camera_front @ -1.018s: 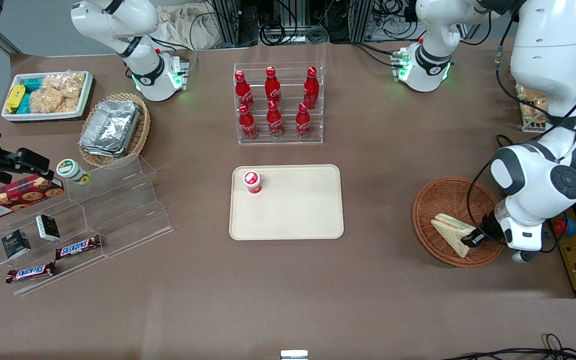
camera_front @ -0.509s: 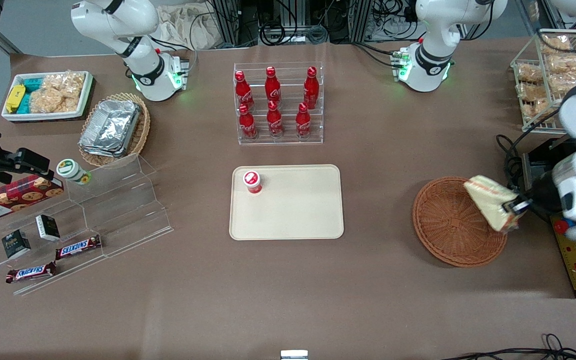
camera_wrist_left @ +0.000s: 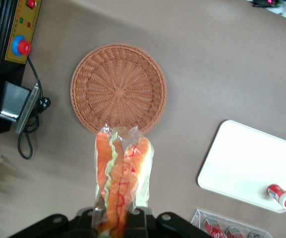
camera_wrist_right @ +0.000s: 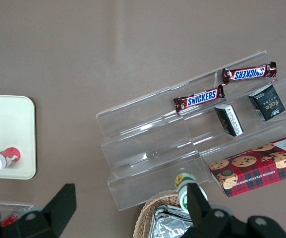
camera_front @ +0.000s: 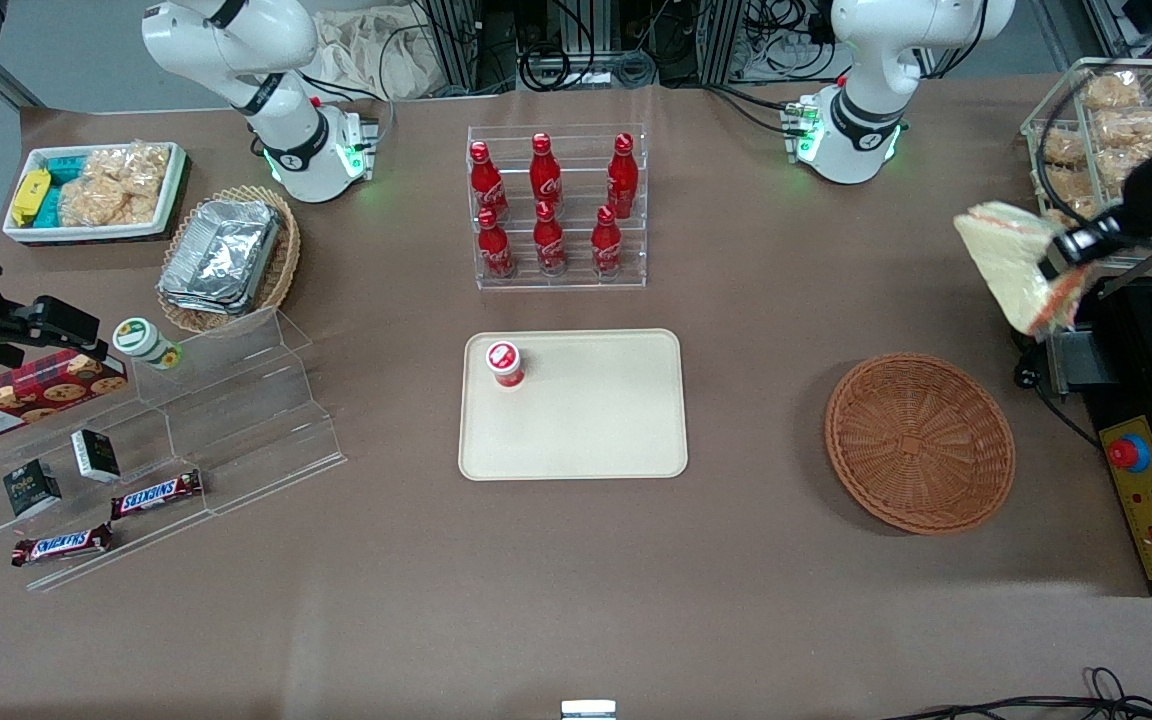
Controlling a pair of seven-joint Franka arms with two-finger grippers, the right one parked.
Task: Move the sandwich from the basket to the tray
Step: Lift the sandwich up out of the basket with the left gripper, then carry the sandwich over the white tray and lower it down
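1. Front view: the left gripper (camera_front: 1054, 262) holds the wrapped sandwich (camera_front: 1018, 265) aloft near the working arm's end of the tabletop (camera_front: 576, 580), fingers clamped on one edge of the wedge. The sandwich hangs clear of the reddish-brown wicker basket (camera_front: 920, 441), which now sits empty nearer the front edge. The cream tray (camera_front: 596, 420) lies at the tabletop's middle, well apart from the load, with a red-capped bottle (camera_front: 505, 363) standing in one corner of it.

2. Left wrist view: the sandwich (camera_wrist_left: 120, 183) hangs from the fingers with its orange and green layers showing, above the tabletop beside the basket (camera_wrist_left: 118, 88). The small bottle (camera_wrist_left: 283, 196) stands at the tray's edge.

3. Right wrist view: the tray's corner (camera_wrist_right: 14, 124) and the bottle (camera_wrist_right: 1, 158) show.

4. Judgement: carry level toward the tray's bare half, lower until the wedge rests, and release away from the bottle; the slack wrapper may slip.
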